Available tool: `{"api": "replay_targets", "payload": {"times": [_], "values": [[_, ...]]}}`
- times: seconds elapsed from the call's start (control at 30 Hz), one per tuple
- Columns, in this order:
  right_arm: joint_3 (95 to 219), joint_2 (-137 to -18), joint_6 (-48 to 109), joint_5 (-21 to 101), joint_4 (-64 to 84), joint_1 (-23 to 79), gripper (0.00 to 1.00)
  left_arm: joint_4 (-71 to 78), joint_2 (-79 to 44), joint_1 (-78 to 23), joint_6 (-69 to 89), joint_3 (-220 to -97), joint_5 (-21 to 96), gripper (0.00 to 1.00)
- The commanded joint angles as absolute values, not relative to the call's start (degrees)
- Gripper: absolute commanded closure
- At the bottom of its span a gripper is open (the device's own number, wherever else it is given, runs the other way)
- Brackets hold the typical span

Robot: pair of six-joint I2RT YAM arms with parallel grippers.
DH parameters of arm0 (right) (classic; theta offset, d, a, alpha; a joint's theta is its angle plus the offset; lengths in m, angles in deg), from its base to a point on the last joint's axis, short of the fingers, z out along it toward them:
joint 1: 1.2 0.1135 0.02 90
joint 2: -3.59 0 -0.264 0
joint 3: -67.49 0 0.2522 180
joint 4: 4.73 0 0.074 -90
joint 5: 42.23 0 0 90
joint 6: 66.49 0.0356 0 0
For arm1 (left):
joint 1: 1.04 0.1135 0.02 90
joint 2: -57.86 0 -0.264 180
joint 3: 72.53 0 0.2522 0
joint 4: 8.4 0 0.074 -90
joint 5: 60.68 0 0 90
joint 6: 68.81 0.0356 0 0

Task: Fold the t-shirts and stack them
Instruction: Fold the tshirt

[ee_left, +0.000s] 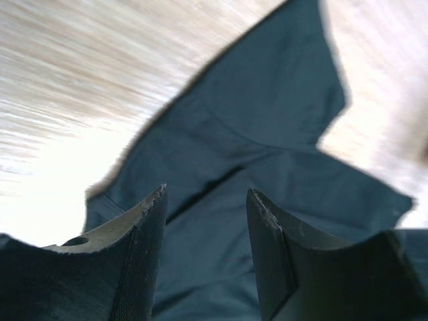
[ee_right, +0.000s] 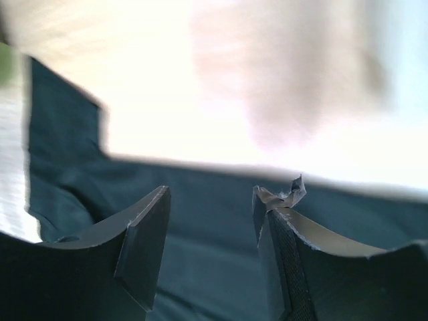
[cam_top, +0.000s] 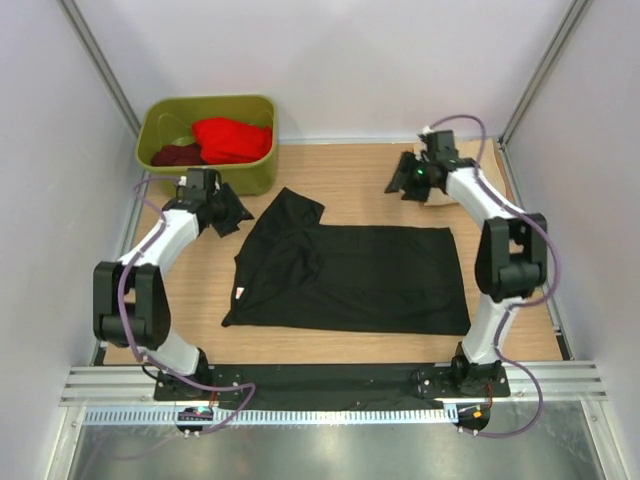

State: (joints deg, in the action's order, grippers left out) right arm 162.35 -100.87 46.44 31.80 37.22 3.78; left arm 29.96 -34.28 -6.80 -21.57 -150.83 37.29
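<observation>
- We see the black t-shirt (cam_top: 350,275) spread flat on the bench (cam_top: 452,322), on the near side of both end effectors and between them.
- Its white neck label (cam_top: 240,292) sits at the garment's left edge, nearer to us than the left end effector (cam_top: 228,212).
- The left part of the shirt is rumpled. One sleeve (cam_top: 300,203) points away from us and ends just to the right of the left end effector.
- The left end effector hovers above the bench at the shirt's far-left corner. In the left wrist view its fingers (ee_left: 144,227) stand apart with nothing between them, and black cloth fills the field beneath them.
- The right end effector (cam_top: 410,180) hovers beyond the shirt's far-right edge. In the right wrist view its fingers (ee_right: 144,227) are likewise spread and empty, with the shirt's edge below them.
- A beige patch (cam_top: 437,198) lies on the bench just beside the right end effector. It is too blurred for us to tell more.
- The olive-green tub (cam_top: 255,175) stands just beyond the left end effector, at the far-left corner of the bench.
- Inside the tub, the red t-shirt (cam_top: 232,140) lies bunched, with the maroon t-shirt (cam_top: 175,155) touching it on the left.
</observation>
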Motion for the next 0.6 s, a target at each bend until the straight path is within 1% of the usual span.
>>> {"api": "replay_targets", "payload": {"times": [0.0,0.03,0.1,0.17,0.33,0.37,0.47,0.57], "values": [[174.22,-109.56,49.96,35.46,36.62,10.83,0.41,23.55,-26.36,-6.32,-26.88,-147.66,37.59,0.48],[178.94,-111.52,50.05,36.07,36.89,12.24,0.41,24.51,-25.21,-6.4,-28.54,-147.03,36.98,0.48],[183.27,-117.05,50.49,36.52,36.72,15.92,0.41,29.32,-22.66,-6.05,-29.95,-146.15,33.99,0.47],[188.81,-120.67,50.66,37.22,35.58,18.3,0.41,31.1,-21.51,-6.05,-30.92,-145.54,32.93,0.46],[201.02,-132.0,55.05,37.05,34.7,22.61,0.43,31.98,-19.14,-5.79,-33.56,-142.81,34.77,0.45],[202.35,-135.15,55.32,37.13,34.7,23.06,0.42,32.25,-18.44,-5.61,-33.65,-142.63,35.29,0.46],[206.23,-139.3,53.92,38.1,33.04,24.64,0.42,34.09,-16.86,-5.44,-32.78,-142.19,35.65,0.45],[206.59,-140.55,50.41,38.89,28.82,26.05,0.41,34.98,-15.88,-5.44,-32.16,-141.23,36.09,0.45]]}}
